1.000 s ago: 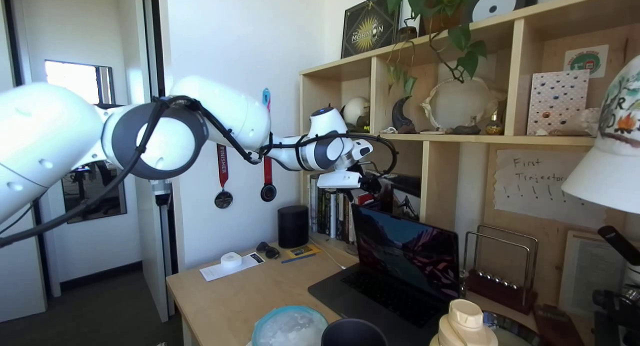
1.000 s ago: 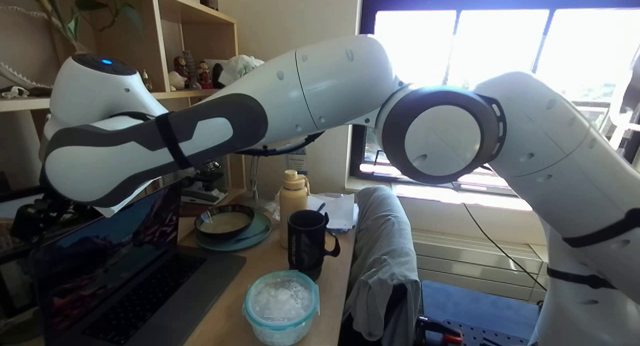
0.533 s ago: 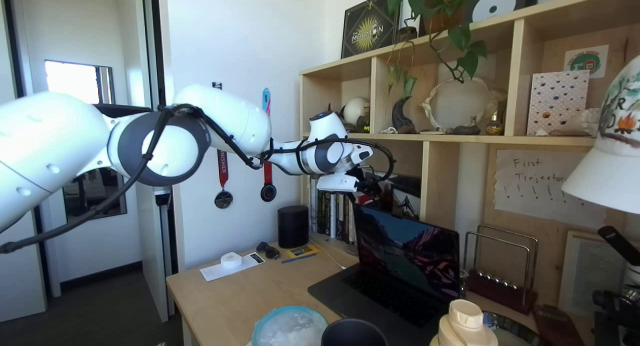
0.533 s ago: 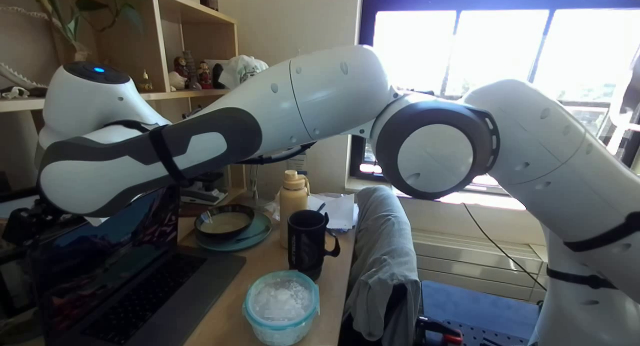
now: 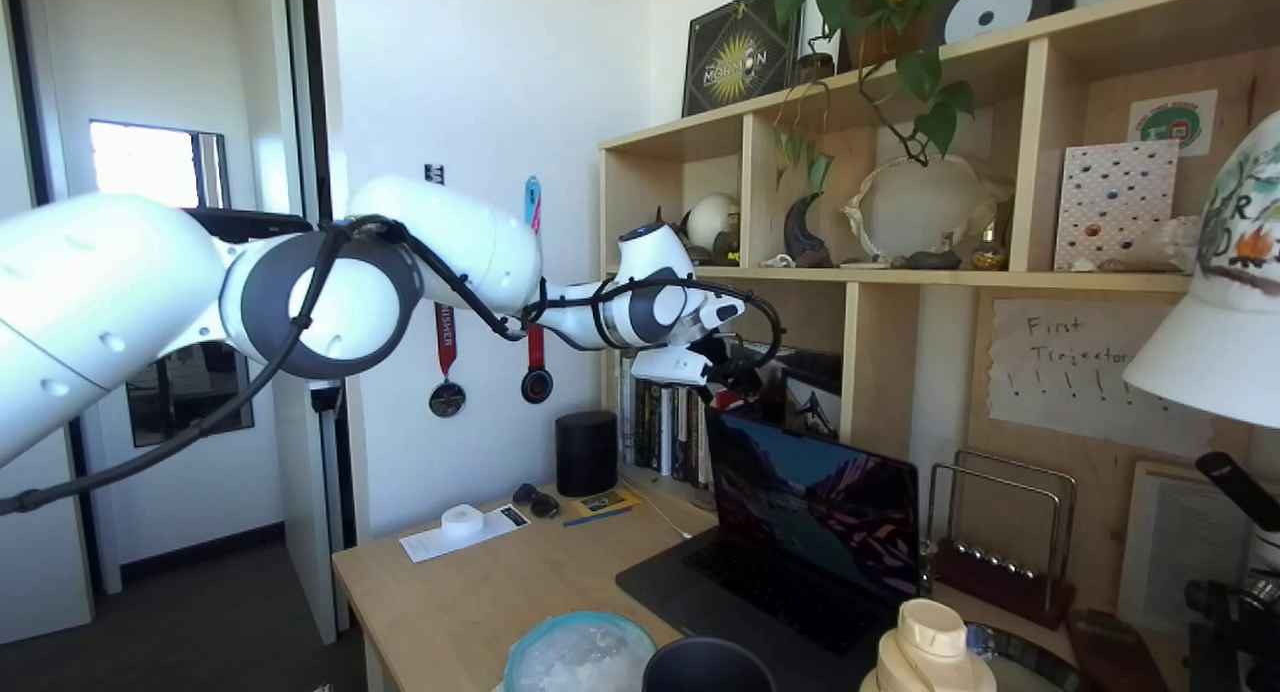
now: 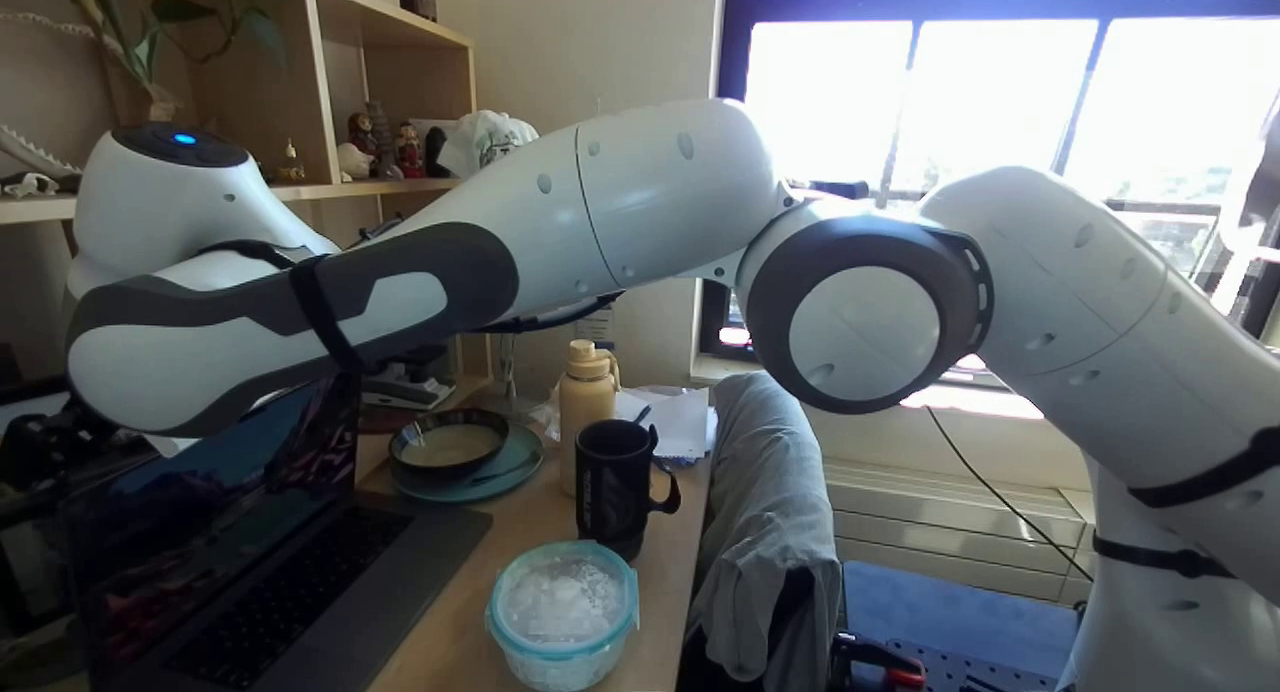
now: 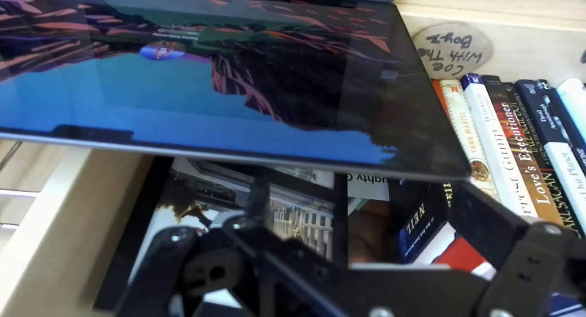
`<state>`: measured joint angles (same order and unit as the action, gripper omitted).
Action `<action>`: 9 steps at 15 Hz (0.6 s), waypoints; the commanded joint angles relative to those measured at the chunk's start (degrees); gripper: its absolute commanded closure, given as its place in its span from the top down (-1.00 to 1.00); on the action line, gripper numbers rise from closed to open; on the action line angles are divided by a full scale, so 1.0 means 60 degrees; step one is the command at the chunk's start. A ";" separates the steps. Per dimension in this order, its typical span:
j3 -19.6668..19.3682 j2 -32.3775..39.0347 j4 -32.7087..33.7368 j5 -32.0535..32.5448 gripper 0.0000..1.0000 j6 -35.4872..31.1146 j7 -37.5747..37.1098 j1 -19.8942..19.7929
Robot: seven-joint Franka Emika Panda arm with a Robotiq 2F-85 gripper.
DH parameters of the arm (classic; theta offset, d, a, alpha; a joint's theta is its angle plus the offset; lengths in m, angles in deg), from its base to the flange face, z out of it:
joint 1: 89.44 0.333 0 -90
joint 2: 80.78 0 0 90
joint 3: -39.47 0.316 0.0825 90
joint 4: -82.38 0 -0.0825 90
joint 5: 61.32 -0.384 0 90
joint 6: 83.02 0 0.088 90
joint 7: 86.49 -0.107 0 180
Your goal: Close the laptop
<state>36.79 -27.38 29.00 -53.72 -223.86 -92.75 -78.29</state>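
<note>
- One round tub [image 6: 562, 617] with a teal rim sits on the worktop [image 6: 445, 632], foremost.
- One black mug [image 6: 610, 487] stands upright just beside the tub, with one pale yellow bottle [image 6: 586, 397] near it.
- One plate [image 6: 460, 490] carries one bowl [image 6: 452, 469], near the bottle.
- One laptop [image 5: 800, 517] stands open on the worktop, its one screen [image 7: 256, 92] raised and lit, in both exterior views.
- Two fingers [image 7: 487, 216] are spread apart by the upper edge of the screen, near a corner; touching or not, I cannot tell.
- One speaker [image 5: 586, 454] stands upright near the wall [image 5: 480, 122], with one pair of sunglasses [image 5: 537, 500] just beside it.
- A row of books [image 7: 526, 161] stands beyond the laptop, overlapping too much to count.
- Two medals [image 5: 447, 399] hang apart on the wall.
</note>
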 commanded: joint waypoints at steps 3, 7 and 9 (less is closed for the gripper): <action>-0.0114 0.0556 0.1250 -0.0145 1.00 0.0263 -0.0921 0.0037; -0.0121 0.0720 0.1421 -0.0054 1.00 0.0466 -0.1120 0.0009; -0.0116 0.0768 0.1377 -0.0066 1.00 0.0756 -0.1178 -0.0009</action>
<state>36.71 -24.27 34.82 -53.92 -222.87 -98.12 -78.47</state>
